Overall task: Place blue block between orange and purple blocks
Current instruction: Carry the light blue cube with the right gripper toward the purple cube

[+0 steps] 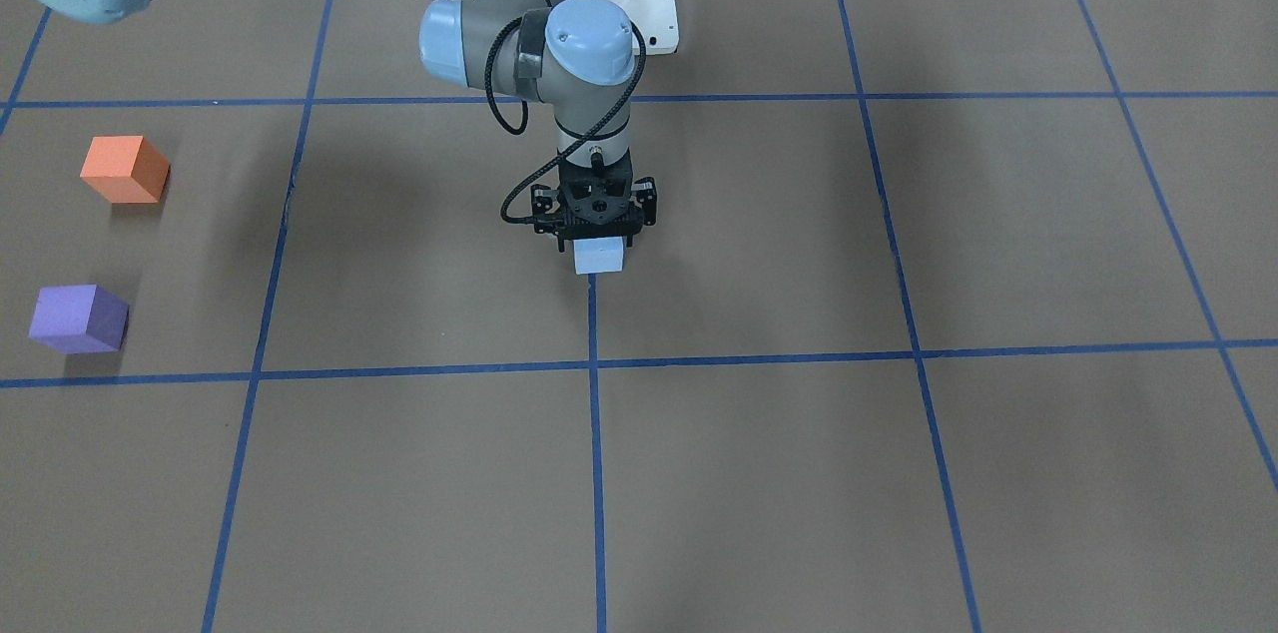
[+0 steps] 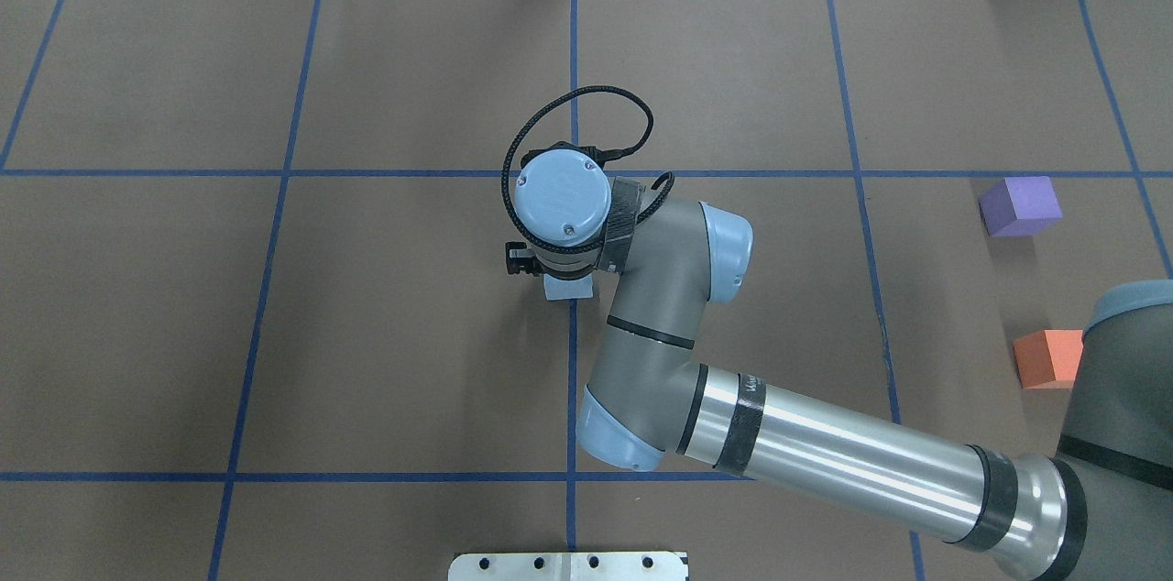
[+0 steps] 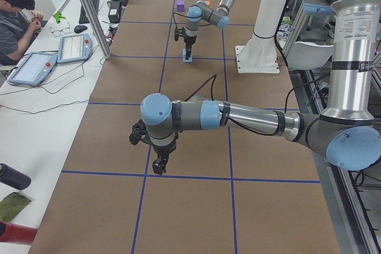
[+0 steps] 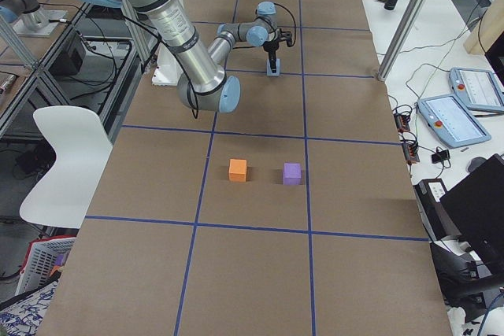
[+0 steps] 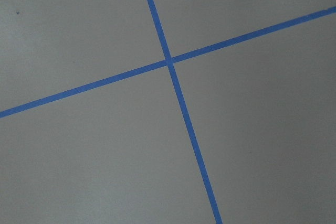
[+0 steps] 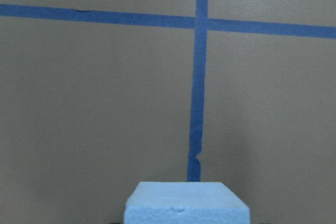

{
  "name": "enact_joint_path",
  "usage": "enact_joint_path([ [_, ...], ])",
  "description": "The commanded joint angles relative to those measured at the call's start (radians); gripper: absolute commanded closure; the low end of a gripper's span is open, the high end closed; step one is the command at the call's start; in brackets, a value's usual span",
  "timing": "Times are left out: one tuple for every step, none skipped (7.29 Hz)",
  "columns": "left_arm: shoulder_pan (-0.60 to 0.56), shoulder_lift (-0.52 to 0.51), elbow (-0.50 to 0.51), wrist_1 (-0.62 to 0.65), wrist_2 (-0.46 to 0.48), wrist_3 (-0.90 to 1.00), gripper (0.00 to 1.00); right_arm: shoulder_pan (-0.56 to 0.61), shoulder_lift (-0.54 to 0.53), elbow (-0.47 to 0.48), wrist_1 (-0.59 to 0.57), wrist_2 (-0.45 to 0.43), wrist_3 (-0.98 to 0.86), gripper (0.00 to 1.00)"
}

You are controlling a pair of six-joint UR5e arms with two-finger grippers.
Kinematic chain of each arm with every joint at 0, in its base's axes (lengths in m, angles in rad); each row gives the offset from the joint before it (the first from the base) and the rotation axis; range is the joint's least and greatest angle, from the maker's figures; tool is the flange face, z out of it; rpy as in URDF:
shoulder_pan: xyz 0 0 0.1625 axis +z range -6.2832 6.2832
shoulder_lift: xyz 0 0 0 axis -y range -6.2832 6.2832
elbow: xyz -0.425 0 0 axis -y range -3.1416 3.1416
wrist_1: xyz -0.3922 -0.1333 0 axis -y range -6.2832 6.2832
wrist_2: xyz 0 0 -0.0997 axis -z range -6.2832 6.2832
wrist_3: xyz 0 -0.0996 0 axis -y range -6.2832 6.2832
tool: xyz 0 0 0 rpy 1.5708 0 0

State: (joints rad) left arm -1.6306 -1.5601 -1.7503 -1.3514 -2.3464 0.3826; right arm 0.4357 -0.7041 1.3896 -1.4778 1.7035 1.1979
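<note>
- The right gripper (image 1: 597, 244) points straight down near the middle of the table (image 1: 759, 483), its arm reaching in from the robot's right side
- Its jaws are still wide open, closing around the blue block (image 1: 599, 260), one dark finger beside each of two opposite sides, up near the block's top
- The blue block is pale blue and sits squarely over a blue tape line (image 1: 596, 453) that runs away from the robot's base; whether it rests on the brown paper or hangs just above it I cannot tell
- In the right wrist view only the block's top face (image 6: 186, 203) shows at the bottom edge, with the tape line and a crossing beyond it
- The orange block (image 1: 125, 170) and the purple block (image 1: 78, 318) stand on the table far off to the robot's right, well apart from the blue block
- These two sit near each other in one grid square with a bare gap between them, the orange nearer the robot's base
- The left gripper (image 3: 158, 166) hangs high over a tape line at the table's other end, seen only from the side, so I cannot tell how its jaws stand
- The left wrist view shows just brown paper and a tape crossing
</note>
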Motion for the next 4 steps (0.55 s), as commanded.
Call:
enact_joint_path([
  [0.0,0.0,0.0,0.0,-0.002,-0.001,0.0,0.009,-0.009,0.034,0.001,0.028,-0.004,1.0],
  [0.0,0.0,0.0,0.0,-0.002,-0.002,0.0,0.038,-0.049,0.113,-0.027,0.053,-0.015,1.0],
  [0.0,0.0,0.0,0.0,-0.001,-0.007,0.0,0.079,-0.116,0.229,-0.094,0.089,-0.027,1.0],
  [0.0,0.002,0.0,0.0,-0.002,-0.022,0.0,0.131,-0.199,0.343,-0.14,0.123,-0.082,1.0],
])
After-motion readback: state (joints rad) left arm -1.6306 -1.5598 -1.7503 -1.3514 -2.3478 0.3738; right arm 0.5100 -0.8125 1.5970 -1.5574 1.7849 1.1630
